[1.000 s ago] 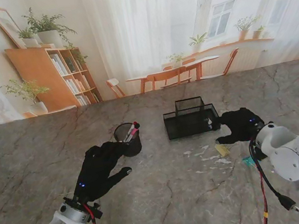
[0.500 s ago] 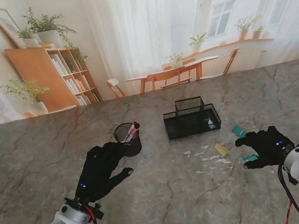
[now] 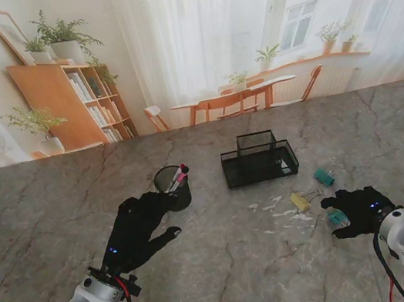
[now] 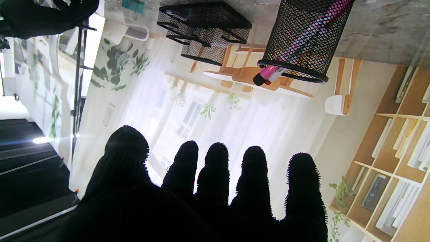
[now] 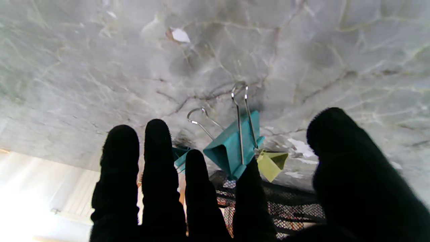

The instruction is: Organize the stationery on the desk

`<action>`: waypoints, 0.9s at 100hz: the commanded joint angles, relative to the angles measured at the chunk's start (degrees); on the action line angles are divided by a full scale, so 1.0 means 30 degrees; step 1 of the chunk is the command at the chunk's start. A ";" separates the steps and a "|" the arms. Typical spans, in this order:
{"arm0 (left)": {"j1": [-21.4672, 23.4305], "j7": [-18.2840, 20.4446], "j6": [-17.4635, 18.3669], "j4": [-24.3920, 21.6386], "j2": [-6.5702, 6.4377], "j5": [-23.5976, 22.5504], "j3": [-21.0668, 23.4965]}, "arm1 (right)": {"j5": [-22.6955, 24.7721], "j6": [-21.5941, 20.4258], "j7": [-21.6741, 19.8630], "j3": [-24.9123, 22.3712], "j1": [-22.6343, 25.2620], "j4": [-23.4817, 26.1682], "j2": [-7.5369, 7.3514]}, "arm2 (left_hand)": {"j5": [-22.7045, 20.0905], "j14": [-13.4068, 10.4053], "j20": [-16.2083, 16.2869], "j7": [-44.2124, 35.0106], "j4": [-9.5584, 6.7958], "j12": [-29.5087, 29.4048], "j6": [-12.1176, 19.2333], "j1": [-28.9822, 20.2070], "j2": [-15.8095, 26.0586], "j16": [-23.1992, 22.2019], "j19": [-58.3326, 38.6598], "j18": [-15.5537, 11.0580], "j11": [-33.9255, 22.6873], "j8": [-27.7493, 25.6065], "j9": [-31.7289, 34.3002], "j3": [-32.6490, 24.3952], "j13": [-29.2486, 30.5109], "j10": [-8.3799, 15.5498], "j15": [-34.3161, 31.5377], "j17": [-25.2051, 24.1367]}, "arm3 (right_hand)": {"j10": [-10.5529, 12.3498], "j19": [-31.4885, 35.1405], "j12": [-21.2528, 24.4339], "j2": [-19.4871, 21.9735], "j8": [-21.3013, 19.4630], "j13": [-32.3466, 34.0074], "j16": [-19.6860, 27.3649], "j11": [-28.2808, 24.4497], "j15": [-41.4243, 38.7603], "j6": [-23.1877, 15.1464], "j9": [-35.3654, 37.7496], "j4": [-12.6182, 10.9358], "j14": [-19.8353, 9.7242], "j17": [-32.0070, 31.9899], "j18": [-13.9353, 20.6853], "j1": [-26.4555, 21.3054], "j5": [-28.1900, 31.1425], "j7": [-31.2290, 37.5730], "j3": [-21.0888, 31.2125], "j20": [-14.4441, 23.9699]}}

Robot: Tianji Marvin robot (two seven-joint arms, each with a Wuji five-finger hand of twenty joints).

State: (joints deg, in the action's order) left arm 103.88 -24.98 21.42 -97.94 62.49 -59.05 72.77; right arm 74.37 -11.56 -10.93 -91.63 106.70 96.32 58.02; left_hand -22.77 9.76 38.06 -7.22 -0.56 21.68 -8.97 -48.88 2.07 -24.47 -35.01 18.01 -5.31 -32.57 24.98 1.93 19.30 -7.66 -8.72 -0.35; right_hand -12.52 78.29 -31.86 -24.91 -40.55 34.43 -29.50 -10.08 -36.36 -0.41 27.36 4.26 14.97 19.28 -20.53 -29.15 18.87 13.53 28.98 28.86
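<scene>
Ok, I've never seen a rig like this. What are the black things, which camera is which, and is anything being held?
The black shapes are a robot's two gloved five-finger hands on white arms. One picture looks down from a stand above its shoulders; the other two come from cameras on the wrists and appear upside down, fingers rising from the bottom edge.

On the marble table stand a mesh pen cup with a pink marker in it, and a black mesh tray. Right of the tray lie a teal clip and a yellow clip, near some worn white patches in the tabletop.

The left hand rests open beside the cup, holding nothing. The right hand is over another teal clip, fingers spread; I cannot tell if it grips it yet.
</scene>
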 commanded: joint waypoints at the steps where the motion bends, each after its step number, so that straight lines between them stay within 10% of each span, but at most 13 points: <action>1: 0.0148 -0.0034 -0.0015 -0.0091 0.0064 0.0035 -0.0016 | 0.0112 0.0010 -0.0230 0.0099 0.0117 -0.0265 -0.0052 | -0.0373 -0.0437 0.0379 -0.0274 0.1292 0.0181 0.0359 -0.0119 0.1581 -0.0103 0.0012 0.0064 -0.0028 -0.0075 0.0184 0.0295 0.0425 0.0354 -0.0155 -0.0100 | -0.0434 0.1011 -0.0448 -0.0458 -0.0203 0.0793 -0.0424 -0.0630 -0.1008 0.0340 0.0417 -0.0429 0.0271 0.1159 0.0247 -0.0270 0.0263 0.0343 0.0214 0.0499; 36: 0.0173 0.0031 -0.0057 -0.0154 0.0053 0.0010 0.0000 | -0.0068 0.0329 0.0854 0.0789 -0.0071 -0.1294 -0.0063 | -0.0386 -0.0451 0.0394 -0.0279 0.1292 0.0190 0.0346 -0.0191 0.1579 -0.0128 -0.0009 0.0062 -0.0038 -0.0082 0.0200 0.0288 0.0461 0.0346 -0.0186 -0.0088 | -0.0036 0.0712 -0.2193 -0.2335 -0.1737 0.6046 0.0646 -0.6751 -0.3000 0.0870 0.5538 -0.0646 -0.2699 0.9048 0.4822 -0.4054 0.4728 0.3883 -0.0362 -0.2783; 49: 0.0182 0.0095 -0.0084 -0.0176 0.0050 0.0020 0.0008 | -0.0214 0.0452 0.1414 0.1009 -0.0176 -0.1671 -0.0049 | -0.0375 -0.0456 0.0397 -0.0275 0.1288 0.0188 0.0350 -0.0237 0.1596 -0.0126 -0.0021 0.0065 -0.0027 -0.0081 0.0172 0.0270 0.0441 0.0313 -0.0176 -0.0078 | 0.0478 0.0602 -0.1470 -0.3998 -0.1520 0.8390 0.1386 -0.8489 -0.2359 0.1114 0.7701 0.0024 -0.3781 1.1772 0.6742 -0.4349 0.6901 0.4876 0.5413 -0.5054; 58: 0.0192 0.0102 -0.0116 -0.0194 0.0053 0.0031 0.0016 | -0.0359 0.0481 0.1782 0.1065 -0.0173 -0.1842 -0.0027 | -0.0409 -0.0419 0.0400 -0.0289 0.1294 0.0191 0.0321 -0.0229 0.1584 -0.0132 -0.0030 0.0080 -0.0034 -0.0087 0.0187 0.0288 0.0455 0.0346 -0.0185 -0.0082 | 0.0689 0.0290 -0.2028 -0.4675 0.1255 0.9747 0.1870 -0.8021 -0.1595 0.0790 0.9288 0.2010 -0.4027 1.3099 0.7486 -0.6518 0.7039 0.8429 0.5933 -0.5782; 67: 0.0195 0.0111 -0.0131 -0.0203 0.0054 0.0034 0.0020 | -0.0637 0.0462 0.2089 0.1072 -0.0160 -0.1956 0.0011 | -0.0414 -0.0446 0.0400 -0.0290 0.1296 0.0190 0.0348 -0.0225 0.1581 -0.0133 -0.0036 0.0063 -0.0031 -0.0087 0.0177 0.0297 0.0462 0.0329 -0.0188 -0.0075 | 0.0840 0.0216 -0.2061 -0.3977 0.4007 1.0718 0.2271 -0.6950 -0.1165 0.0414 1.0931 0.2160 -0.3938 1.3808 0.7606 -0.8631 0.7104 1.1801 0.5208 -0.5882; 90: 0.0181 0.0179 -0.0143 -0.0220 0.0047 0.0042 0.0008 | -0.1619 0.0921 0.2491 0.0991 0.0034 -0.1682 0.0206 | -0.0422 -0.0444 0.0406 -0.0297 0.1293 0.0197 0.0362 -0.0282 0.1599 -0.0136 -0.0072 0.0056 -0.0038 -0.0092 0.0184 0.0284 0.0469 0.0354 -0.0190 -0.0052 | 0.0886 0.0732 -0.1559 -0.3443 0.4889 1.1653 0.2193 -0.5999 -0.0554 -0.0087 1.2278 0.2708 -0.3378 1.3975 0.7265 -1.0166 0.8982 1.2669 0.5990 -0.5513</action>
State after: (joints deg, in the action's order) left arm 104.18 -24.52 21.16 -98.37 62.49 -59.06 72.94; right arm 70.13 -9.62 -2.68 -88.88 105.70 91.77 58.13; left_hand -22.78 9.75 38.06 -7.22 -0.56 21.68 -8.97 -48.88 2.07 -24.47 -35.01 18.01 -5.31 -32.57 24.98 1.93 19.32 -7.65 -8.72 -0.35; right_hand -13.45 78.92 -37.00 -38.68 -25.52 66.68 -23.07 -26.46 -38.25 4.84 58.13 13.29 2.66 59.73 -3.99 -49.86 40.01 43.49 41.89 12.13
